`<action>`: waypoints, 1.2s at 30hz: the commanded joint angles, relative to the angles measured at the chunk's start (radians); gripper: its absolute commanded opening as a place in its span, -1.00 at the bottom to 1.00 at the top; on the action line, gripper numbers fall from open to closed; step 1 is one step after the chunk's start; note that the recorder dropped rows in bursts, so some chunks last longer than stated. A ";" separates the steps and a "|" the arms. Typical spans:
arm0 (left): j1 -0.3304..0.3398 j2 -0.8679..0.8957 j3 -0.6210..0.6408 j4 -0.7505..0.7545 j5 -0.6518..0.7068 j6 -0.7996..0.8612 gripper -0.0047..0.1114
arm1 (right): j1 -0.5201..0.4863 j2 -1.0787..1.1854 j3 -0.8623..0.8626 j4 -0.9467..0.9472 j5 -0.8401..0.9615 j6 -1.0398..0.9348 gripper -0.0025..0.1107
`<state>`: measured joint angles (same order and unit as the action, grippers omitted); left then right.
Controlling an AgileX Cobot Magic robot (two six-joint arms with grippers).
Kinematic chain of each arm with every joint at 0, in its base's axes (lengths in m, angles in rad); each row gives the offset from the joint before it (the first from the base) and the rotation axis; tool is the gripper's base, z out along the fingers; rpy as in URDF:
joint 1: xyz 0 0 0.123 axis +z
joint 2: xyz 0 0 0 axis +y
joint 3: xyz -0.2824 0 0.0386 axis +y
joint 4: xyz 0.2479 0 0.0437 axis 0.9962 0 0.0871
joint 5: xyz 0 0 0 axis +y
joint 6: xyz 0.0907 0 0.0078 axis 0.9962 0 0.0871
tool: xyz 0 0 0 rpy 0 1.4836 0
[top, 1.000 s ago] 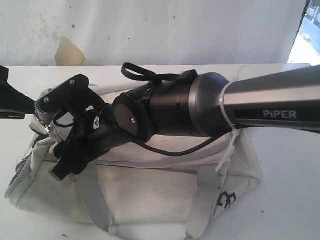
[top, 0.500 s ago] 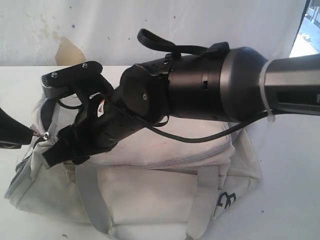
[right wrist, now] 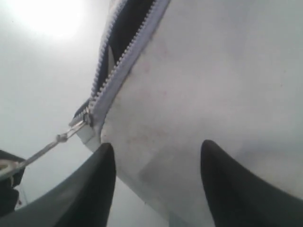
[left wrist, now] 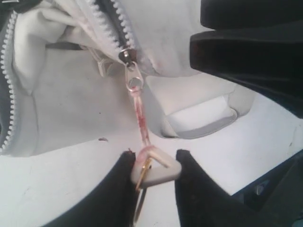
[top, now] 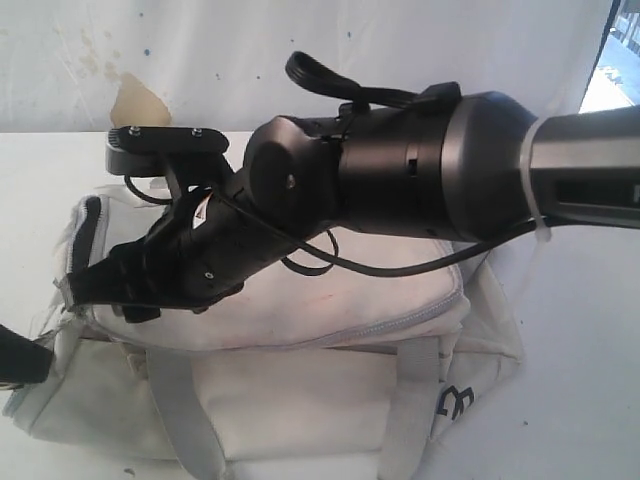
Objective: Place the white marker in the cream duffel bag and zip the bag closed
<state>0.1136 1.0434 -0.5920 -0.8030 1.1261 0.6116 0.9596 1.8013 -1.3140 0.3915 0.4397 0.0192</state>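
The cream duffel bag (top: 330,370) lies on the white table, its long zip (right wrist: 124,56) part open with black lining showing. My left gripper (left wrist: 155,158) is shut on the white pull tab (left wrist: 163,172), whose stained cord (left wrist: 140,123) runs taut to the zip slider (left wrist: 128,56). In the exterior view only a black bit of the left gripper (top: 18,358) shows at the left edge. My right gripper (right wrist: 157,144) is open, its fingers straddling the bag's fabric near the slider (right wrist: 83,118), above the bag's left end (top: 100,285). The white marker is hidden.
The right arm (top: 450,165) reaches across the bag from the right, a loose black cable (top: 400,262) hanging over the bag's top. Grey straps (top: 185,410) run down the bag's near side. A stained white wall (top: 135,100) stands behind the table (top: 580,350).
The left gripper has travelled toward the near-left corner with the pull tab. The right gripper has turned a little over the bag's left end, its jaws a little narrower than before.
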 commanded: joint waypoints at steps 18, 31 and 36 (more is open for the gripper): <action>0.001 -0.007 0.026 -0.072 -0.072 0.020 -0.92 | 0.036 0.031 -0.005 0.279 0.024 -0.985 -0.05; 0.001 -0.007 0.026 -0.085 -0.069 0.016 -0.92 | 0.049 0.134 -0.005 0.261 -0.117 -0.984 -0.10; 0.003 -0.007 0.018 -0.092 -0.080 -0.007 -0.92 | 0.049 0.137 -0.005 0.261 -0.110 -0.984 -0.42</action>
<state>0.1136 1.0434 -0.5667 -0.8749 1.0492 0.6275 1.0063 1.9346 -1.3140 0.6529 0.3274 -0.9529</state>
